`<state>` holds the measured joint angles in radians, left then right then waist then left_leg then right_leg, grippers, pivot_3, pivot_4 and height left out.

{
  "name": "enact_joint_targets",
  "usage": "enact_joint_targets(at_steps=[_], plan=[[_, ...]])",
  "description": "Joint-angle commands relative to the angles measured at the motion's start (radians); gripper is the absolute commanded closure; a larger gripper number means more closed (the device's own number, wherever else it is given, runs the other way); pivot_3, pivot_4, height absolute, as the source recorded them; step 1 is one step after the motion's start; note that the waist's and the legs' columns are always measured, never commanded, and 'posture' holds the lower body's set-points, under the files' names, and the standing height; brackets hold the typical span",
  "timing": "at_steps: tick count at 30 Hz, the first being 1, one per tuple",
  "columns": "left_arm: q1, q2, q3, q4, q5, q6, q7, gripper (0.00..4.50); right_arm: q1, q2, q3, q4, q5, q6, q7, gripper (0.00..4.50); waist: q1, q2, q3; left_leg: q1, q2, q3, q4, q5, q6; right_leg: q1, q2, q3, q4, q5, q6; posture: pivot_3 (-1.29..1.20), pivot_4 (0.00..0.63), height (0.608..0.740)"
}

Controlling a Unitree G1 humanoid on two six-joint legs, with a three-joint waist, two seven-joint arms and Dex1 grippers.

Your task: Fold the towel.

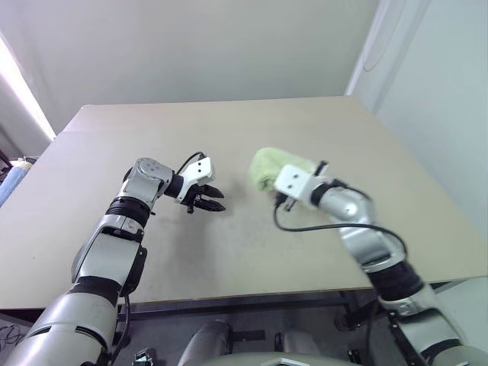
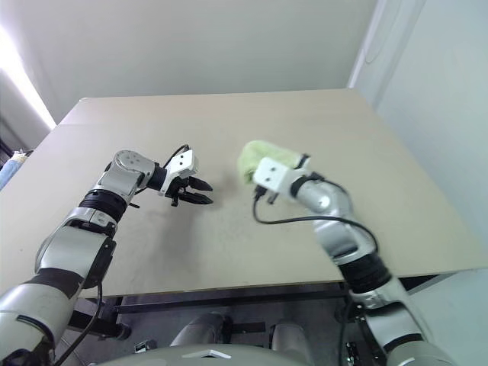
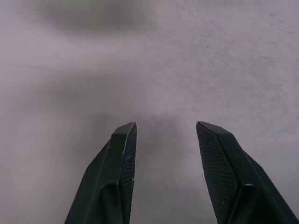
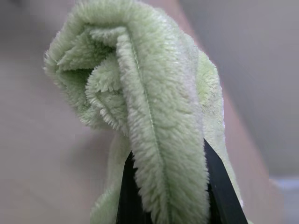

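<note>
Right gripper pinching the bunched towel above the counter; left gripper empty.

The right gripper (image 4: 163, 186) has its two black fingers clamped on a thick fold of the lime-green towel (image 1: 271, 168), which is gathered into a loose lump at the fingertips, with a stitched edge running down between them in the right wrist view. In the head view the towel sits near the middle of the beige counter (image 1: 229, 130), at about 3 o'clock from the left gripper (image 1: 207, 200) and apart from it. The left gripper's fingers stand partly spread with nothing between them, pointing toward the towel just over bare counter.
</note>
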<state>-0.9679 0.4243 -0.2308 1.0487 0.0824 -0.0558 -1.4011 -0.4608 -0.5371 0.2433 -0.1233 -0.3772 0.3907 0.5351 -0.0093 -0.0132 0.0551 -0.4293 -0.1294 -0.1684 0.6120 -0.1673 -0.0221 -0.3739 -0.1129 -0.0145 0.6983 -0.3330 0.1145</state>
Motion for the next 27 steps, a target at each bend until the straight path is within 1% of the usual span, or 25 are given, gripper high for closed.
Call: enact_joint_targets(at_steps=[1, 5, 8, 11, 13, 16, 21, 24, 27], plan=[[-0.029, -0.002, 0.012, -0.012, -0.005, -0.008, 0.006, 2.34, 0.017, -0.107, -0.167, -0.018, 0.01, 0.016, -0.022, 4.46, 0.0, 0.0, 0.0, -0.001, 0.0, 0.0, 0.0, 0.0, 0.0, 0.0, -0.001, 0.0, 0.0, 0.0, 0.0, 0.0, 0.0, 0.694], [-0.03, -0.008, 0.012, -0.009, -0.005, -0.009, 0.008, 2.34, 0.103, -0.218, -0.277, 0.054, 0.008, 0.007, -0.049, 4.46, -0.002, 0.0, 0.0, -0.003, -0.001, 0.001, -0.001, 0.0, 0.001, 0.0, -0.001, 0.0, -0.001, -0.001, 0.001, 0.0, 0.0, 0.694], [-0.029, -0.015, 0.011, -0.008, -0.002, -0.012, 0.009, 2.34, 0.185, -0.253, -0.321, 0.12, 0.018, 0.0, -0.069, 4.46, -0.006, -0.001, 0.0, -0.005, -0.001, 0.001, -0.001, 0.001, 0.003, -0.001, -0.001, 0.0, -0.001, 0.0, 0.001, 0.0, 0.0, 0.694], [-0.029, -0.019, 0.009, -0.007, 0.0, -0.017, 0.007, 2.34, 0.233, -0.21, -0.332, 0.144, 0.046, 0.014, -0.092, 4.46, -0.012, 0.0, 0.0, -0.006, 0.0, 0.002, 0.0, 0.001, 0.003, -0.002, -0.001, 0.0, 0.0, 0.0, 0.001, 0.0, 0.0, 0.694], [-0.03, -0.022, 0.008, -0.005, 0.002, -0.018, 0.009, 2.34, 0.248, -0.164, -0.328, 0.157, 0.067, 0.057, -0.101, 4.46, -0.014, 0.0, 0.0, -0.006, 0.0, 0.002, 0.0, 0.001, 0.003, -0.002, -0.001, 0.0, 0.0, 0.0, 0.001, 0.0, 0.0, 0.694], [-0.032, -0.026, 0.008, -0.006, 0.003, -0.019, 0.008, 2.34, 0.255, -0.126, -0.31, 0.175, 0.069, 0.096, -0.113, 4.46, -0.009, 0.0, 0.0, -0.005, 0.001, 0.002, 0.001, 0.001, 0.003, -0.001, 0.0, 0.001, 0.0, 0.0, 0.001, 0.0, 0.0, 0.694], [-0.032, -0.024, 0.006, -0.008, 0.007, -0.022, 0.006, 2.34, 0.258, -0.12, -0.289, 0.168, 0.079, 0.148, -0.091, 4.46, -0.003, 0.0, 0.0, -0.006, 0.0, 0.002, 0.002, 0.001, 0.003, -0.001, -0.001, 0.001, 0.0, 0.0, 0.001, 0.0, 0.0, 0.694], [-0.029, -0.02, 0.003, -0.01, 0.011, -0.026, 0.006, 2.34, 0.268, -0.133, -0.291, 0.147, 0.091, 0.159, -0.07, 3.61, -0.004, 0.0, 0.0, -0.006, 0.0, 0.001, 0.002, 0.001, 0.003, -0.001, -0.001, 0.0, 0.0, 0.0, 0.001, 0.0, 0.0, 0.694], [-0.027, -0.017, 0.005, -0.01, 0.014, -0.027, 0.006, 2.34, 0.284, -0.161, -0.299, 0.117, 0.099, 0.162, -0.042, 2.55, -0.004, 0.0, 0.0, -0.006, 0.0, 0.002, 0.002, 0.001, 0.003, -0.001, -0.001, 0.0, 0.0, 0.0, 0.001, 0.0, 0.0, 0.694]])
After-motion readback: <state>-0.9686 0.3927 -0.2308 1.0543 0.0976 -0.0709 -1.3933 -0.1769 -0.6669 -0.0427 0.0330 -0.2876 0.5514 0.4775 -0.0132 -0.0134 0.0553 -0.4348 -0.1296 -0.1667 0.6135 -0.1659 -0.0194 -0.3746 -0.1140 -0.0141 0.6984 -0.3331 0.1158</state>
